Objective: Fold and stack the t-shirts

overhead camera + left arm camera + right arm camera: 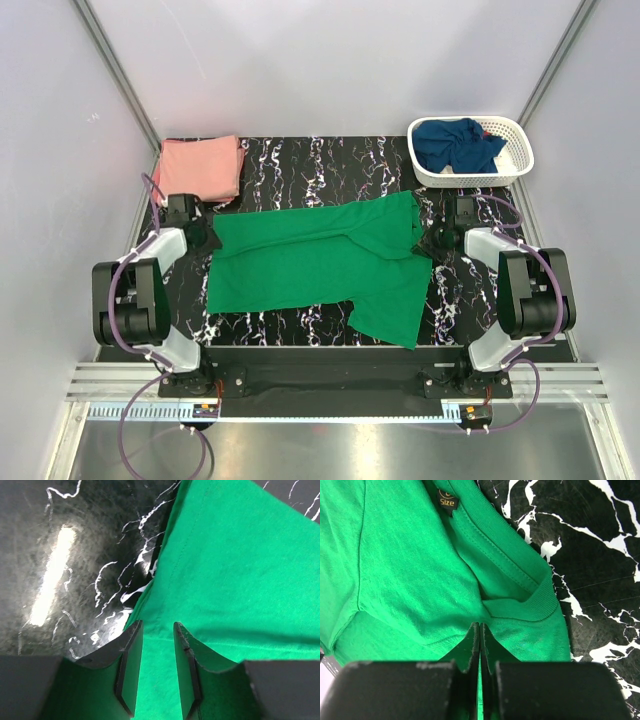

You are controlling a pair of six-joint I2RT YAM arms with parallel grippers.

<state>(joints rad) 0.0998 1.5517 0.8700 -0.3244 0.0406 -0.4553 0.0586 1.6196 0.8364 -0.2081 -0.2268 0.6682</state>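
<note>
The black marbled tabletop [300, 160] carries the green t-shirt [310, 265], spread crosswise between the 2 arms, hem to the left and neck to the right, with 1 sleeve hanging toward the near edge. The pink t-shirt [200, 167] lies folded at the far left corner, well apart from the white basket [470, 180] at the far right, which holds the crumpled navy t-shirt [455, 145]. The left pincer [157, 630] sits over the hem end, its fingers parted by a narrow gap and flat green cloth showing between them, so it looks released. The right pincer [480, 627] is clenched on a pinch of the green t-shirt just beside the ribbed collar [520, 580], below the small size label [447, 501]. The step in hand seems to be gripping both ends for a fold. To do it well, the left side should close on the hem edge alone, not on the tabletop, before either arm lifts. Both arms should then rise together and keep the cloth taut, so the loose sleeve does not drag or bunch beneath the fold.
</note>
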